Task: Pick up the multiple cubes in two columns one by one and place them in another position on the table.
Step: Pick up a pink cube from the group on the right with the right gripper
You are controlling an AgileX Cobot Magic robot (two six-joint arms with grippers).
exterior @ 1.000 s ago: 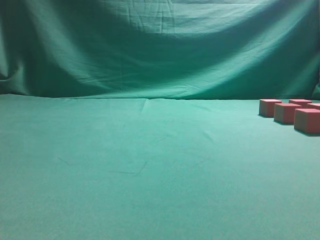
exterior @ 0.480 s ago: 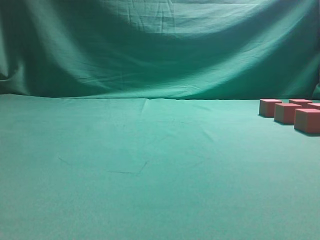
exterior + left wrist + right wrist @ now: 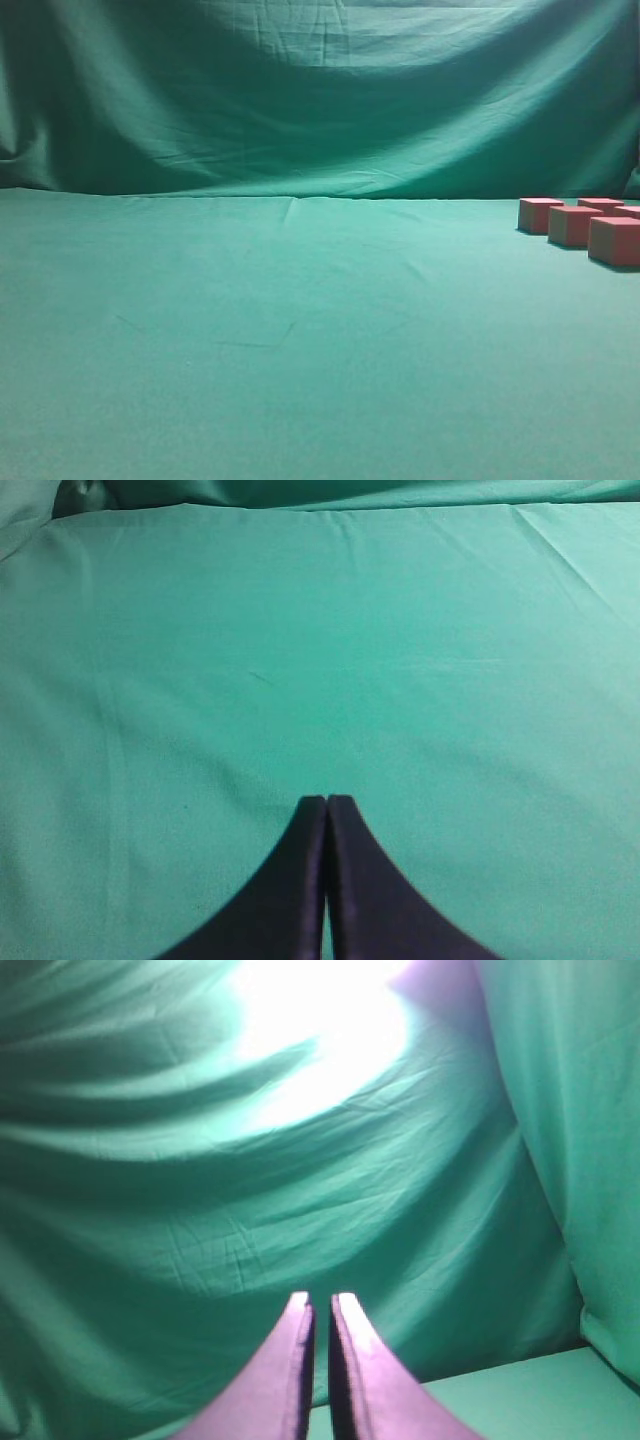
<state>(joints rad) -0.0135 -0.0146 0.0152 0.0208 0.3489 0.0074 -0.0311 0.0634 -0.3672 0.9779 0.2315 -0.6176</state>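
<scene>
The wide flat bench (image 3: 250, 340), covered in slightly wrinkled green cloth, fills the lower part of the exterior view, with a draped green cloth backdrop (image 3: 320, 100) hanging behind its far edge. Neither arm shows in that view.

In the left wrist view, the black left gripper (image 3: 327, 802) hangs above bare green cloth with its 2 fingers pressed together at the tips and nothing between them.

Near the bench's far right corner stand the small matte cubes (image 3: 572, 226), pinkish-red on top with darker sides. 5 can be made out in the exterior view, set in 2 close columns running from the far edge toward the camera; the nearest one (image 3: 614, 241) is cut by the right edge of the picture, and any others lie out of view.

In the right wrist view, the dark right gripper (image 3: 320, 1300) points at the draped backdrop, above a strip of the bench at lower right. Its fingers stand almost together, a thin slit between the tips, holding nothing.
</scene>
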